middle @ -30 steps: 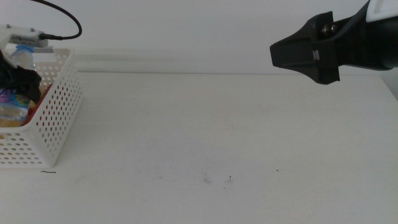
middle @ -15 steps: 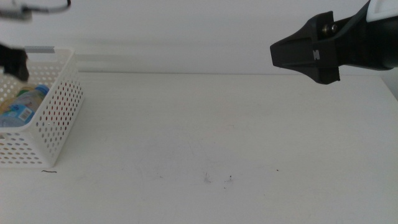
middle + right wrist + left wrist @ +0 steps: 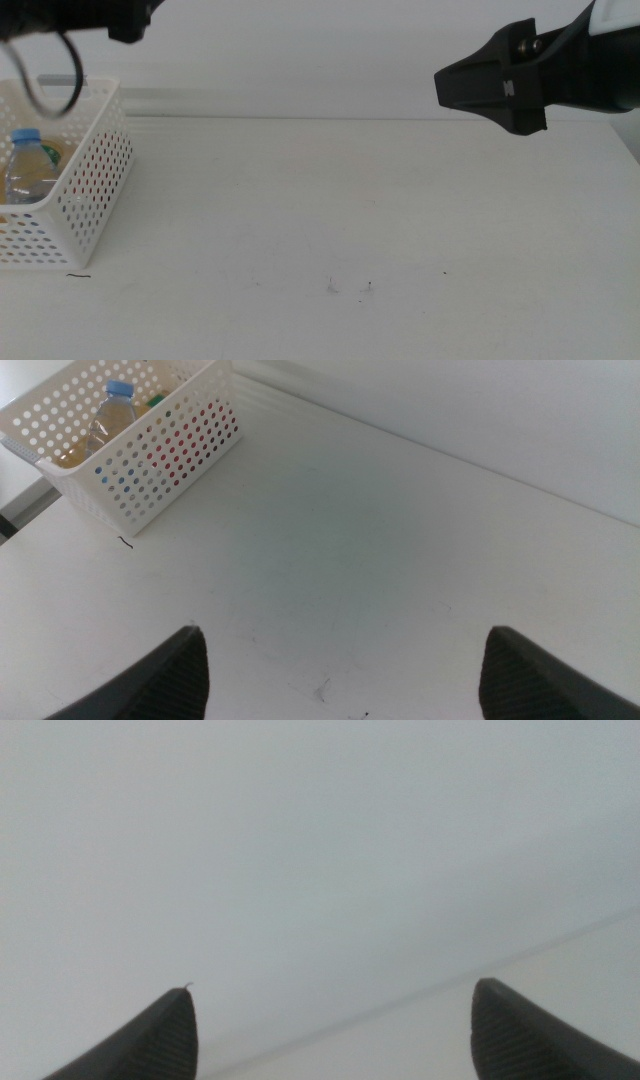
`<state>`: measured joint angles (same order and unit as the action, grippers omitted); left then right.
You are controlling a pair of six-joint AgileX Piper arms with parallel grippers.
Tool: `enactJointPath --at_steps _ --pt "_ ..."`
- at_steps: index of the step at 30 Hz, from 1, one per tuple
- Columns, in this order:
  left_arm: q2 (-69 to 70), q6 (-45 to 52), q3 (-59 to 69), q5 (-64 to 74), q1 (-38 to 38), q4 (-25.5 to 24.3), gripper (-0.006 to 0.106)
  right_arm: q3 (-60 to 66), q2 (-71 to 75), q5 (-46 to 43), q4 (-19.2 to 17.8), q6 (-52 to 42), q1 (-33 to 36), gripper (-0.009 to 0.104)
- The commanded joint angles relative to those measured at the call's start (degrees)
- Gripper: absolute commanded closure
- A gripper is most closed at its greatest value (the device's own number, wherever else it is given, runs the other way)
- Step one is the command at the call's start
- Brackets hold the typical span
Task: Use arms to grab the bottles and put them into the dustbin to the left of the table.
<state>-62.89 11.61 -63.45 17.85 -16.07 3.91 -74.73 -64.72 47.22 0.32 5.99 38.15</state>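
With bottles (image 3: 24,172) lying in dustbin (image 3: 85,205) at far left: left gripper (image 3: 330,1020) released overhead, right gripper (image 3: 345,660) released far right; snagging dustbin's rim unlikely.

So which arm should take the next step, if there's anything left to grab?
Neither: no bottle shows on the table. The water bottle already lies in the dustbin. The left gripper is open and raised near the bin; the right gripper hovers open above the table's right side.

White perforated dustbin (image 3: 90,190); blue-capped bottle (image 3: 25,165).
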Motion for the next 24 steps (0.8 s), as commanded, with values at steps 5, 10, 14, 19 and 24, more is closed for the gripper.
enactJointPath --at_steps 5,10,14,19,24 --pt "9.0 -1.6 10.2 -12.6 -1.2 0.0 0.007 -0.2 0.3 -0.5 -0.3 -0.5 -0.3 0.005" --pt "10.1 -1.6 10.2 -10.1 0.0 0.0 0.007 -0.2 0.3 -0.5 -0.3 -0.5 -0.3 0.005" --pt "10.1 -1.2 10.2 -10.3 -0.1 -0.8 0.007 -0.2 0.3 -0.5 -0.3 -0.5 -0.3 0.005" --pt "10.1 -1.1 10.2 -10.3 -0.1 -1.4 0.007 2.5 0.4 -2.7 0.6 -0.5 -1.1 0.005" --pt "10.9 -1.1 11.2 -9.9 0.9 7.5 0.007 11.3 1.4 -21.6 0.7 -0.5 -5.9 0.005"
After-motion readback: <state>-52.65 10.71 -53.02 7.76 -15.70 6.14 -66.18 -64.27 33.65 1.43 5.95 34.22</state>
